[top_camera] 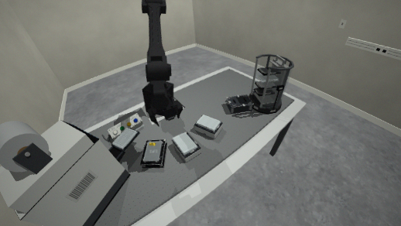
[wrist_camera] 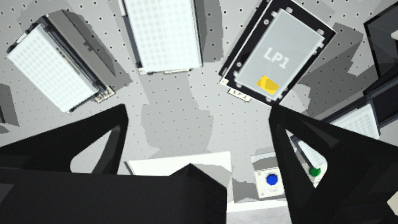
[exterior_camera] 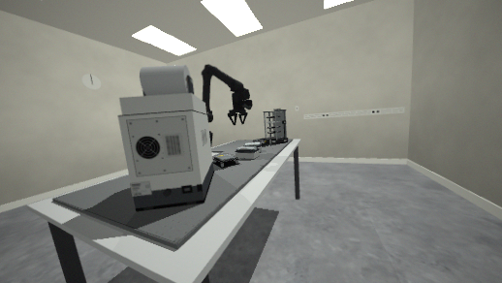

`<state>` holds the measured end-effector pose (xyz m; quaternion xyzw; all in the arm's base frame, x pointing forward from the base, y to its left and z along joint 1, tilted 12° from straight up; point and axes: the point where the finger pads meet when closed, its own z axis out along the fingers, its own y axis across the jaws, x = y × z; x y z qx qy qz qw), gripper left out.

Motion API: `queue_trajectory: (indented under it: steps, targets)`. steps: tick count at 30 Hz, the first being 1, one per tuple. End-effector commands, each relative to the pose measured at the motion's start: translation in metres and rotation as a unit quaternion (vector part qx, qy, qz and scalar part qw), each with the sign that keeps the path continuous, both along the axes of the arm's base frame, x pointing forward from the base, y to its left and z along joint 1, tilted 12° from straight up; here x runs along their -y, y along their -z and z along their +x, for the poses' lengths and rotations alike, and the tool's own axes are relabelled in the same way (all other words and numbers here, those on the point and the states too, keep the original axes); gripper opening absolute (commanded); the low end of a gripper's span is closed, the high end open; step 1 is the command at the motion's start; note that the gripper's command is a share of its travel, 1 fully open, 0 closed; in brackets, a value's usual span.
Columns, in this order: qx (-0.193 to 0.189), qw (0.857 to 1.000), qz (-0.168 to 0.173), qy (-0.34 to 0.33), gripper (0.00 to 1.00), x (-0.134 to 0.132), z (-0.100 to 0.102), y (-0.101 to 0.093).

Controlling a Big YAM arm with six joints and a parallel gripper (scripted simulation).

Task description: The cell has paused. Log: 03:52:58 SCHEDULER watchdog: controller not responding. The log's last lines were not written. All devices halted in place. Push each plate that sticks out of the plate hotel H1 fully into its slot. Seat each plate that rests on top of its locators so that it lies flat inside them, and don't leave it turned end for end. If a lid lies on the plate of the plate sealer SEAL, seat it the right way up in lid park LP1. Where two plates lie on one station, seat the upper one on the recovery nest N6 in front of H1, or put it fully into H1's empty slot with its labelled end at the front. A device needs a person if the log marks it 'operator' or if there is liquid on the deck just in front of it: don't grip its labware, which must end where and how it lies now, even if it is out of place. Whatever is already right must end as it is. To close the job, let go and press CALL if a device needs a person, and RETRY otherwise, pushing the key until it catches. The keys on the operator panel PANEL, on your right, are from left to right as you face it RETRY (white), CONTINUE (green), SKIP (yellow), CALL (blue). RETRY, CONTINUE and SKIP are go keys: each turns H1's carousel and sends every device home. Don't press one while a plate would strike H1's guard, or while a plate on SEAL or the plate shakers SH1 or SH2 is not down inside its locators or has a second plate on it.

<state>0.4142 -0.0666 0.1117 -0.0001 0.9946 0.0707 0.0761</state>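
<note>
Black two-finger claw (top_camera: 166,116) released, grasping nothing, hovering above grey perforated desk (top_camera: 248,131), centre-left of top view.

Likely step: inspection pass; stay high, fingers spread, read every station before gripping.

Grey lid on black LP1 park (wrist_camera: 280,50), upper right of wrist view; long axis diagonal, yellow-marked end toward lower frame edge.

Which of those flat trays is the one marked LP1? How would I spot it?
Start at the big white machine with the paper roll at the table's end. Three flat stations line the front edge beside it; the nearest is lid park LP1. It alone is dark-framed, with a yellow patch, unlike the two white gridded plates beyond.
</note>
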Motion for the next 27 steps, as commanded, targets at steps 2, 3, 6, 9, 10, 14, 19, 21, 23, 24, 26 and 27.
queue_trajectory:
  steps: [2, 3, 6, 9, 10, 14, 19, 21, 23, 24, 26, 27]
  targets:
    - [0.027, 1.0, -0.006, 0.009, 1.0, -0.014, 0.023, -0.032]
    - [0.026, 1.0, -0.005, 0.009, 1.0, -0.017, 0.024, -0.032]
    - [0.024, 1.0, -0.004, 0.009, 1.0, -0.027, 0.027, -0.031]
    - [0.019, 1.0, -0.003, 0.009, 1.0, -0.037, 0.03, -0.029]
    - [0.019, 1.0, -0.003, 0.009, 1.0, -0.037, 0.03, -0.029]
    - [0.017, 1.0, -0.008, -0.024, 1.0, -0.047, 0.033, -0.026]
    - [0.028, 0.997, -0.016, -0.064, 1.0, -0.04, 0.032, -0.029]
    - [0.026, 0.998, -0.014, -0.062, 1.0, -0.044, 0.027, -0.024]
    - [0.026, 0.998, -0.014, -0.062, 1.0, -0.044, 0.027, -0.024]
    - [0.026, 0.998, -0.014, -0.062, 1.0, -0.044, 0.027, -0.024]
    - [0.026, 0.998, -0.014, -0.062, 1.0, -0.044, 0.027, -0.024]
    - [0.026, 0.998, -0.014, -0.062, 1.0, -0.044, 0.027, -0.024]
